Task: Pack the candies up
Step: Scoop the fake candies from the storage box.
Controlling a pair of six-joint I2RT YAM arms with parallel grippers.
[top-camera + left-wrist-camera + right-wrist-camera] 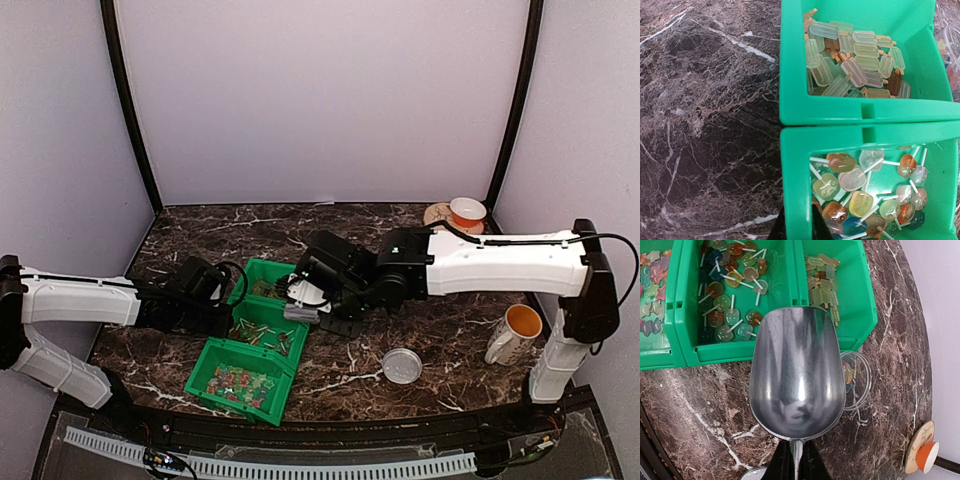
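Above the table (700, 400), just to the right of the green bins, my right tool (796, 461) is pressed together on the handle of a metal scoop (795, 375), and the scoop's bowl is empty. My left tool (799, 231) pinches the wall of the middle bin (740, 354), steadying it, I judge. The candies (722, 302) lie heaped in the bins, and a few show inside the clear jar (861, 371) just beside the scoop. This looks like the scooping step, not yet begun. Next I must dip the scoop's lip into the pile, push under it, then lift level toward the jar
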